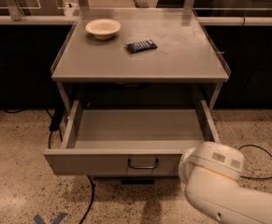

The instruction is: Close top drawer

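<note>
The top drawer [135, 127] is pulled far out from under the grey table [173, 59]. It is open and bare inside. Its tall front faces us, with a small dark pull [143, 164] in the middle.

The white arm [219, 190] comes up from the bottom right corner and slants toward the drawer. Its fat round end sits low, right against the right end of the drawer's front, just beside the pull. The gripper is hidden behind that round end, down by the front of the drawer, so I cannot tell if it is open or closed.

On the table there is a pale bowl [103, 28] near the back left. A dark flat packet [141, 45] lies a little to its right, apart from the bowl.

The floor [18, 171] is speckled. A black cord [88, 197] runs down under the drawer's left side, and another one [262, 164] loops on the right, behind the arm
</note>
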Robot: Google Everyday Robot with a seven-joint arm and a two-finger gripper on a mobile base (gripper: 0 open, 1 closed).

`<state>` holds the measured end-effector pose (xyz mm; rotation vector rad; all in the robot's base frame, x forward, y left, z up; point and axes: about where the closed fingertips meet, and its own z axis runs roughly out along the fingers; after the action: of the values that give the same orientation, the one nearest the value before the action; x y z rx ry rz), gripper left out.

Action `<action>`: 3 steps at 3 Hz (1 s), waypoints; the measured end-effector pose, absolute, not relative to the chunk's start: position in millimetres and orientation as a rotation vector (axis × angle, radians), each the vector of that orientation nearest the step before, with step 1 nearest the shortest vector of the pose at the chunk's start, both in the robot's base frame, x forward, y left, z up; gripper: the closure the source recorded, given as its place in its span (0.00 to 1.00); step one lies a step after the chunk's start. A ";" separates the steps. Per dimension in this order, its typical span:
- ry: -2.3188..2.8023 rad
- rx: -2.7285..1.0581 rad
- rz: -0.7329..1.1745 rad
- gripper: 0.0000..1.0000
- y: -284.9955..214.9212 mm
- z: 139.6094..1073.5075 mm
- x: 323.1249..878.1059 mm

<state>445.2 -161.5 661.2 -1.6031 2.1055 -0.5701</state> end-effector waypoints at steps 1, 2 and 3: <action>2.127 -1.701 -0.733 1.00 -161.5 629.9 445.4; 2.084 -1.788 -0.913 1.00 -160.7 596.7 444.7; 1.958 -1.744 -1.147 1.00 -160.0 582.7 461.7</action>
<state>461.7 -160.0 582.7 -1.7438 1.9576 -1.1470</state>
